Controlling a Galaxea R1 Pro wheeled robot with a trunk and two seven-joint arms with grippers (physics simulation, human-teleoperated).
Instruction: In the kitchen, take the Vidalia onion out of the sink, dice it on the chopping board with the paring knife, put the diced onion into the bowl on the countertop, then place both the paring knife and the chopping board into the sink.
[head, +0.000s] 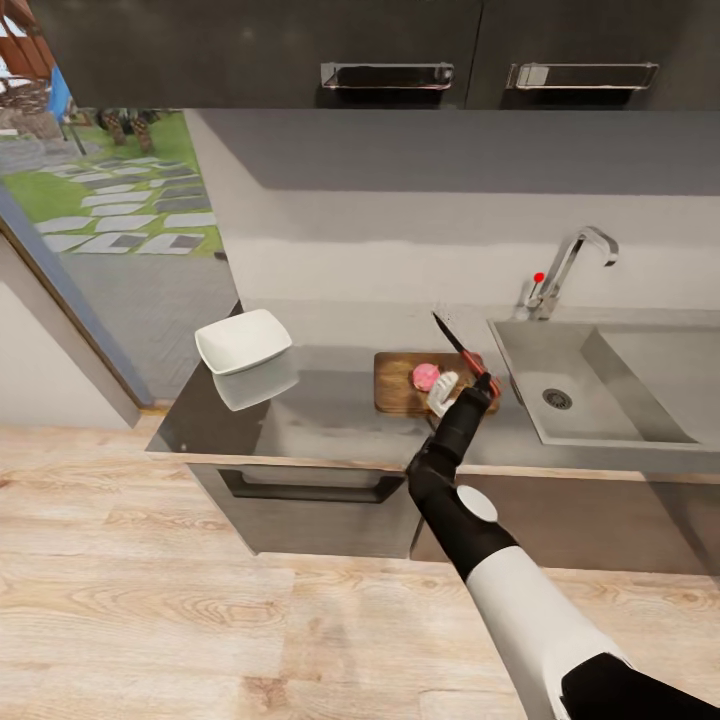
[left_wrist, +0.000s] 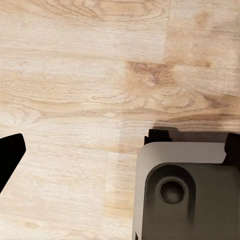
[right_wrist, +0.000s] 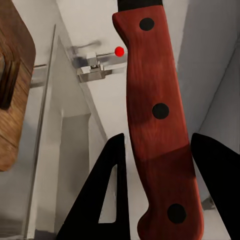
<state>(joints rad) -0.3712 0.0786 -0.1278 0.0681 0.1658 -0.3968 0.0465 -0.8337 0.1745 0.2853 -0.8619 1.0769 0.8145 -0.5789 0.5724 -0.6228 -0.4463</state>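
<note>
Red-handled knife (head: 462, 352) is in my right fingers (head: 488, 385), which are closed on its handle. The dark blade points up and back toward the wall, raised above the right end of the board (head: 400, 384). In the right wrist view the handle (right_wrist: 159, 125) sits between the two dark fingers, with the faucet's red knob (right_wrist: 119, 50) beyond it.

On the wooden board lies a pink, round onion (head: 426, 376), close beside my gripper. I cannot tell whether it is whole or already partly cut. I judge the step in hand to be the dicing: the onion is out of the sink and on the board, and the knife is held but not touching it.

The next move calls for tilting the blade down over the onion and pressing through it, keeping the board from sliding on the glossy grey desk (head: 330, 420).

Containers: the white square bowl (head: 243, 341) stands at the desk's left end, well apart from the board, and looks empty. The steel sink (head: 600, 385) lies just right of the board, and the part I see holds nothing but its drain.

My left wrist view looks down at wooden floor (left_wrist: 80, 90) and a grey part of the robot's body. A dark tip shows at each side edge, wide apart, so the left fingers look open.
</note>
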